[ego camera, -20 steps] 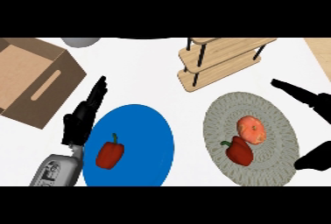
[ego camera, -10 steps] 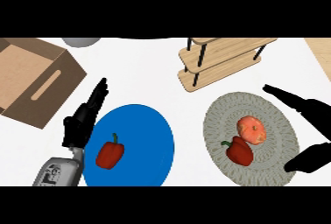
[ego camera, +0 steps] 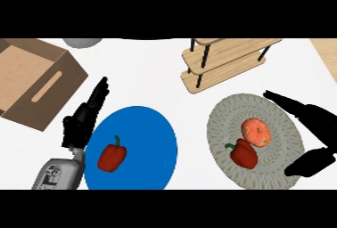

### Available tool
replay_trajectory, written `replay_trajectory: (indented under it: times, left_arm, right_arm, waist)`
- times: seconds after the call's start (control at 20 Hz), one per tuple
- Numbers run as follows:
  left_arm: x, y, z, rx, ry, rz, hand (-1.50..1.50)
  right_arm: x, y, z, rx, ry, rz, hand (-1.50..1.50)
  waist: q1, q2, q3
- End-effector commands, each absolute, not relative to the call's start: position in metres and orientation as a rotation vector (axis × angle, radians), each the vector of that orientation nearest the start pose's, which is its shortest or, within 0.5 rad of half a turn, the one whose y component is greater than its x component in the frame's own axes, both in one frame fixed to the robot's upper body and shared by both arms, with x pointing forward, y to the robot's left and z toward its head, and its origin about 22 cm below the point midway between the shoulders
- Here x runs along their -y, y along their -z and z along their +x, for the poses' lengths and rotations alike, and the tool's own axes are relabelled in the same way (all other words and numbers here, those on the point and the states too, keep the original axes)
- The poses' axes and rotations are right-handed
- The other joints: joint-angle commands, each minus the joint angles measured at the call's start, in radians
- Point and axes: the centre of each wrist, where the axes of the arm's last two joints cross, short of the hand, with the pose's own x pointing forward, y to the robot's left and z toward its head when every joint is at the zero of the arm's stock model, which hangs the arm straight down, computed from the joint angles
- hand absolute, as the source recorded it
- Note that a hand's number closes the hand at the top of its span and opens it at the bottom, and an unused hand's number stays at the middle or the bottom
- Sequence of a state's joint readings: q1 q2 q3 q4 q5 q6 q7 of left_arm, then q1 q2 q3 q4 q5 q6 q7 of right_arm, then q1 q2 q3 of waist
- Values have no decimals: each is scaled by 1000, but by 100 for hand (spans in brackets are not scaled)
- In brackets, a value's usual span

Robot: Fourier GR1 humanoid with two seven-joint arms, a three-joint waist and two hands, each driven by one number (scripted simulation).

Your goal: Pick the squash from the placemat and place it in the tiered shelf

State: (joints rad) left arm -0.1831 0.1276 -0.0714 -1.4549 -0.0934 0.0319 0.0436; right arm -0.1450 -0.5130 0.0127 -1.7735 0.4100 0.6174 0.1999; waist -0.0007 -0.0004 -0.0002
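The squash (ego camera: 256, 132), orange and round, lies on the grey woven placemat (ego camera: 227, 116) toward the right of the white bench (ego camera: 151, 75), touching a red pepper (ego camera: 244, 153) just below and to its left. The right robot hand (ego camera: 320, 129) is spread wide over the placemat's right edge, fingers (ego camera: 283, 99) reaching up past the top rim and the thumb (ego camera: 309, 164) down by the lower rim; it is apart and holds nothing, with the squash lying between fingers and thumb but not touched. The wooden tiered shelf (ego camera: 223, 62) stands above the placemat, near the top of the view. On the left, a blue plate (ego camera: 148, 133) carries a 2nd red pepper (ego camera: 112, 156). The left robot hand (ego camera: 82, 120) rests at the plate's left edge, fingers straight and pointing up, empty. A cardboard box (ego camera: 36, 84) sits at the far left, and a grey bowl (ego camera: 82, 42) shows at the top edge.
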Motion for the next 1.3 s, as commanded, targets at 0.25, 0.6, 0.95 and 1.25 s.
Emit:
replay_trajectory:
  times: [0.25, 0.6, 0.95, 1.25]
  left_arm:
    - [-213, -18, 284, 1581, 267, 121, 0]
    - [-211, -31, 281, 1572, 264, 106, 0]
    - [-226, -12, 284, 1577, 256, 116, 0]
    - [-217, -15, 262, 1583, 259, 94, 0]
  right_arm:
    - [296, -105, 279, 1237, -1217, -469, -150]
    - [288, -77, 279, 1223, -1211, -491, -150]
    - [303, -62, 285, 1184, -1224, -486, -150]
    - [283, -48, 284, 1203, -1210, -466, -150]
  waist:
    - [2, 0, 0]
    - [2, 0, 0]
    - [1, 1, 0]
    - [3, 0, 0]
